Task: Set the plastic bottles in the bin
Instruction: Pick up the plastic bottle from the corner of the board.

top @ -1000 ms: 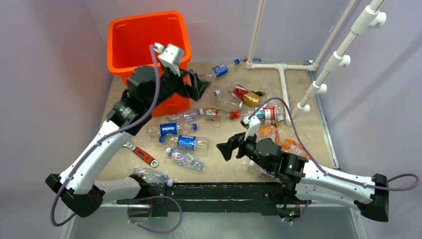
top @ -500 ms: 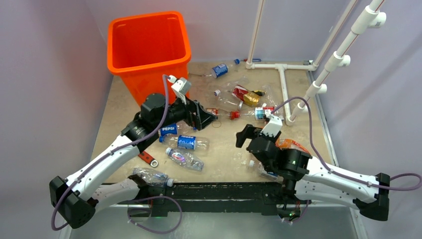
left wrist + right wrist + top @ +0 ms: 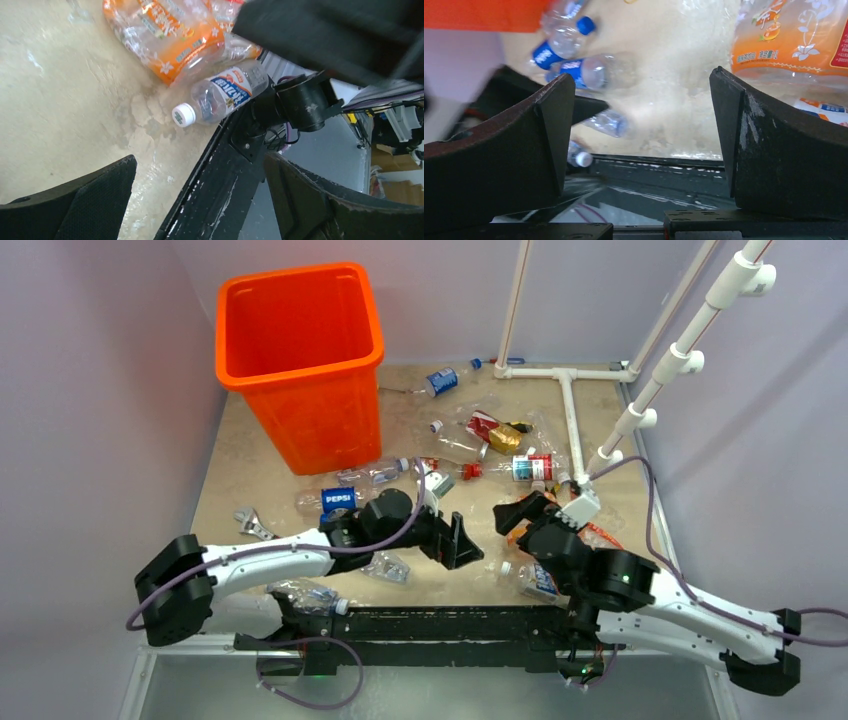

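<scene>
Room: pale lilac walls (image 3: 100,420) close on three sides; a white pipe frame (image 3: 568,400) stands at the far right.
Tabletop: mottled beige tabletop (image 3: 235,465), scuffed, edged on the near side by a black rail (image 3: 440,625).
Bin: bin (image 3: 325,430), bright orange, upright in the far left corner, mouth open upward.
Plastic bottles: plastic bottles scattered flat on the tabletop, none held. We list a Pepsi bottle (image 3: 338,500) near the bin's foot, a loose strew across the far middle, and others along the near edge.
Left fingers: left fingers (image 3: 85,205) wide apart and empty, well above the middle of the tabletop. They face a white-capped bottle (image 3: 220,95) that lies against the black rail.
Right fingers: right fingers (image 3: 509,155) wide apart and empty, high above the tabletop near the orange-tinted bottle (image 3: 794,40).
Step in hand: we judge it to be lining up the next pick, one bottle per arm.
Method: we would close across the bottle's body, not its cap (crushed plastic likely springs and slips). We would also keep the two arms from crowding each other, since they sit near together.
Excluded: wrench (image 3: 250,523), left of the Pepsi bottle, stays put.
</scene>
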